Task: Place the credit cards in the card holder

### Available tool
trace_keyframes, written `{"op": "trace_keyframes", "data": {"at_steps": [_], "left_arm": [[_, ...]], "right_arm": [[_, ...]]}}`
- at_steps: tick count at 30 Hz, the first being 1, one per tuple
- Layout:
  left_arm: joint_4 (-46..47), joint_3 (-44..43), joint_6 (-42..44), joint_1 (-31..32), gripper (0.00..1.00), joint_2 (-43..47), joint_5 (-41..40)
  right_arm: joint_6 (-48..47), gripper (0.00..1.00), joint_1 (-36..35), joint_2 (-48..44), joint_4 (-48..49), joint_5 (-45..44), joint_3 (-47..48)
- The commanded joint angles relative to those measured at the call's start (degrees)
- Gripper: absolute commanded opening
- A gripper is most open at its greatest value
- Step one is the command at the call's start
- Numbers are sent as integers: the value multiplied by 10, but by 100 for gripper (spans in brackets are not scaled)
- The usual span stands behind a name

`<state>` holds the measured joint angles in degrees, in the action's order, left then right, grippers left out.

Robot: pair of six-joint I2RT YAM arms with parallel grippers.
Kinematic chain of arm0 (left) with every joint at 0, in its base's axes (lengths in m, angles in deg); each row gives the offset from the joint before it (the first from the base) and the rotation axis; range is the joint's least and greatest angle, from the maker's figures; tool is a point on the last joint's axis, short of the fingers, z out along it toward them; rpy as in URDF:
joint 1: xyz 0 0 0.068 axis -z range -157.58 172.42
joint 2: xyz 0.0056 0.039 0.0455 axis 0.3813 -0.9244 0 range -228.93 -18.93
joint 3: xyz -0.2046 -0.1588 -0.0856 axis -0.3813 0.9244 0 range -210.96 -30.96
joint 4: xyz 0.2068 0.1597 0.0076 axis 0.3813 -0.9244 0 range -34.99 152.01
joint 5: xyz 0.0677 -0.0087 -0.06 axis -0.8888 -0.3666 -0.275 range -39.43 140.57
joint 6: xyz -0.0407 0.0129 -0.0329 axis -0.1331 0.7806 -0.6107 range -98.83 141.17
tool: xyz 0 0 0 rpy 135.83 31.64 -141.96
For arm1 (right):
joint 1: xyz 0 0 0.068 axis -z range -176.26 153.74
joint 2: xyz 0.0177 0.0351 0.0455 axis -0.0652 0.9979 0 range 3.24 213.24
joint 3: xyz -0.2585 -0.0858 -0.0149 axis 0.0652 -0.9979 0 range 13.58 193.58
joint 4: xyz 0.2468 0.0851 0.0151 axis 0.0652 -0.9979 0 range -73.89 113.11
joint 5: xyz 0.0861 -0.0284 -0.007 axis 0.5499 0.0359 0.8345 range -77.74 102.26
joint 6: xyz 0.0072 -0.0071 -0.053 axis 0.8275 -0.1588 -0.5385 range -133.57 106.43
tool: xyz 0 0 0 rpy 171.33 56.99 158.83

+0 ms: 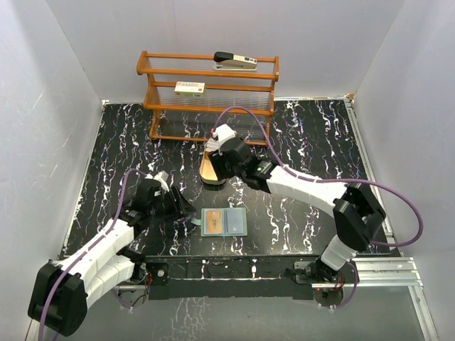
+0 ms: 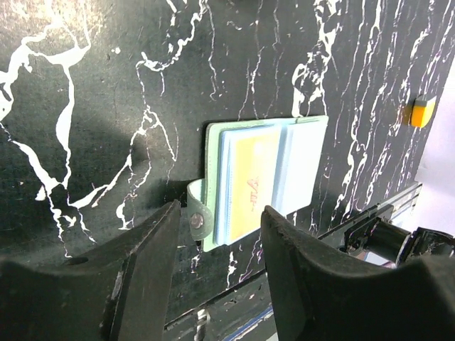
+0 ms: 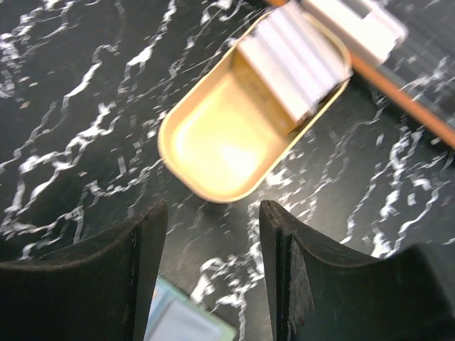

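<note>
The sage-green card holder (image 1: 224, 222) lies open near the table's front edge. It holds a gold-orange card (image 1: 213, 222) in its left pocket. The left wrist view shows the card holder (image 2: 306, 153), the card (image 2: 252, 186) and the snap strap (image 2: 196, 214). My left gripper (image 1: 186, 207) is open and empty just left of the holder, its jaws apart either side of the strap end (image 2: 217, 238). A stack of whitish-grey credit cards (image 3: 291, 60) leans in the tan oval tray (image 3: 213, 153). My right gripper (image 1: 215, 170) is open and empty above the tray, also seen from its wrist (image 3: 212, 238).
A wooden rack (image 1: 210, 89) stands at the back, with a stapler (image 1: 234, 61) on top and a white labelled box (image 1: 189, 88) on a shelf. White walls close in three sides. A metal rail (image 1: 384, 273) runs along the front right.
</note>
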<state>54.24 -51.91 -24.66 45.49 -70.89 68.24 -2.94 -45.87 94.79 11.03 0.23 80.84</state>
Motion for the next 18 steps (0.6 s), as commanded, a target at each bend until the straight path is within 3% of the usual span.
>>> {"op": "trace_keyframes", "data": {"at_steps": [1, 9, 18], "left_arm": [[-53, -30, 15, 0, 48, 30, -3], [-87, -54, 18, 1, 49, 62, 6], [-88, -49, 19, 1, 50, 87, 2]], "right_arm": [[-120, 54, 23, 41, 12, -17, 60], [-209, 56, 39, 167, -23, -41, 190], [-266, 58, 42, 267, -26, -77, 268]]}}
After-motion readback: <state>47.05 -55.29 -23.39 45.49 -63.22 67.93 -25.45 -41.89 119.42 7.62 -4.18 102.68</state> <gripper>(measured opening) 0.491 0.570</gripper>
